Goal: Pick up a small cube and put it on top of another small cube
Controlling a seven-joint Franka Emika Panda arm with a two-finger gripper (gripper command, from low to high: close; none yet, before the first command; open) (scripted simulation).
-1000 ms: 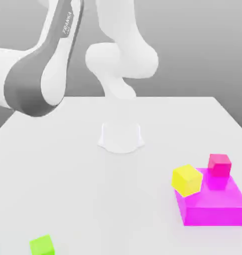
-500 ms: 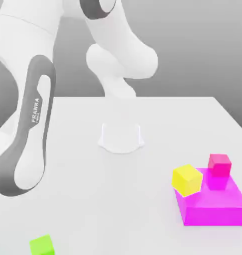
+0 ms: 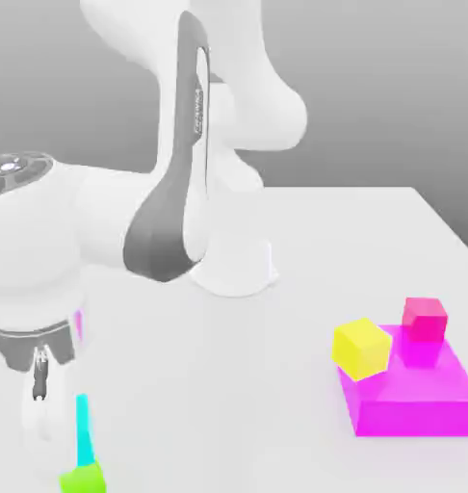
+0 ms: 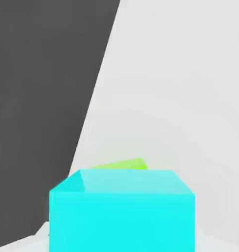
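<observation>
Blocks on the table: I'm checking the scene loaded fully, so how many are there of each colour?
Cyan cube, between the gripper's fingers: 1
Green cube: 1
Yellow cube: 1
Small pink cube: 1
Large magenta block: 1
Total: 5

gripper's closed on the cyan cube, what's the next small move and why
Probably a short straight move down. The gripper is shut on the cyan cube, low over the table, and the green cube sits beneath it. Lowering should rest the cyan cube on the green one.
</observation>
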